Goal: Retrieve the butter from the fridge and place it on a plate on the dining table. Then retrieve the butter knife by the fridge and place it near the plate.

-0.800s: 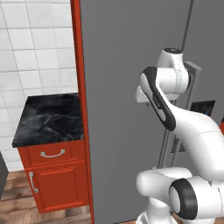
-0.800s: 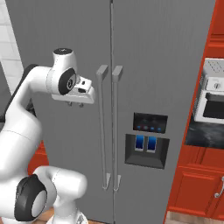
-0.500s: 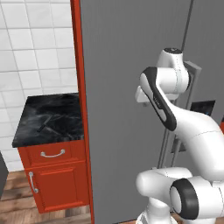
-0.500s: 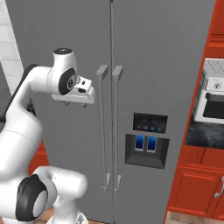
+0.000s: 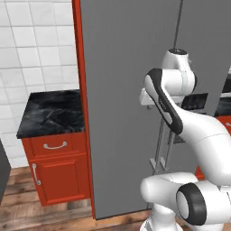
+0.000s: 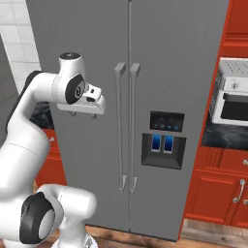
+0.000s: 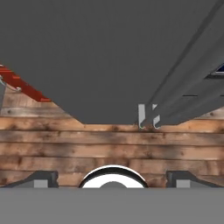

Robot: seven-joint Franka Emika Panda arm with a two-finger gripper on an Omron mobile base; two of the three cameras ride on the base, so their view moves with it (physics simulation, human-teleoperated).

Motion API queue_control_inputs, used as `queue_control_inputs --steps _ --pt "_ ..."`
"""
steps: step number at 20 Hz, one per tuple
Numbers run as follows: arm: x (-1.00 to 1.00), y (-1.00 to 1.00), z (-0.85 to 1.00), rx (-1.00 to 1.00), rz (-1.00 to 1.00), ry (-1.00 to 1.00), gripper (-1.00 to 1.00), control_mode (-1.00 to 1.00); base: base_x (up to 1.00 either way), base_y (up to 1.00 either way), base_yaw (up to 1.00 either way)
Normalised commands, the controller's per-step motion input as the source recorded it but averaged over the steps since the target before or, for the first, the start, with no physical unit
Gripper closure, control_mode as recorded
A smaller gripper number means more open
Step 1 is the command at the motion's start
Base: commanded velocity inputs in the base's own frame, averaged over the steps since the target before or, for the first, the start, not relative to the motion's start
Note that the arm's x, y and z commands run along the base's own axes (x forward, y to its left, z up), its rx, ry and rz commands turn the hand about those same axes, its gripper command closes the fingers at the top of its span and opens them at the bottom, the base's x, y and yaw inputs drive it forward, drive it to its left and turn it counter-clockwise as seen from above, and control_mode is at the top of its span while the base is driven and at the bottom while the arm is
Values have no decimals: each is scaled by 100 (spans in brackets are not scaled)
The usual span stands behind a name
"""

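Two long bar handles (image 6: 127, 127) run straight up and down the middle of the fridge (image 6: 160, 58), side by side, one on each door. Both doors are shut, so the butter cannot be seen; my guess is that it sits somewhere behind them.

The tool (image 6: 80, 114) hangs from the white arm in front of the left door, up near the top ends of the handles. It points down at the floor, not at the fridge. Its two fingers stand wide apart and hold nothing. In the hand view the fingertips (image 7: 43, 178) sit far out at each side, with the wood floor (image 7: 109, 144) between them and the grey door above.

In the right base view the handles lie just to the right of the tool, near but not touching. The closer one is the left door's handle (image 6: 119, 127).

Since the handles are tall and thin, I think the tool must turn to face the door and go sideways toward that handle, with one finger on each side of the bar. Then it can pull the door open.

A small table (image 5: 52, 113) with a black stone top and a red drawer stands at the left edge of the fridge. No knife can be made out on it from here.
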Motion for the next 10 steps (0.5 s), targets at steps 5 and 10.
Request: queue_control_inputs --steps 5,10 --pt "0 0 0 0 0 0 -100 100 -55 -23 -2" --pt "0 0 0 0 0 0 -100 100 -46 -54 0"
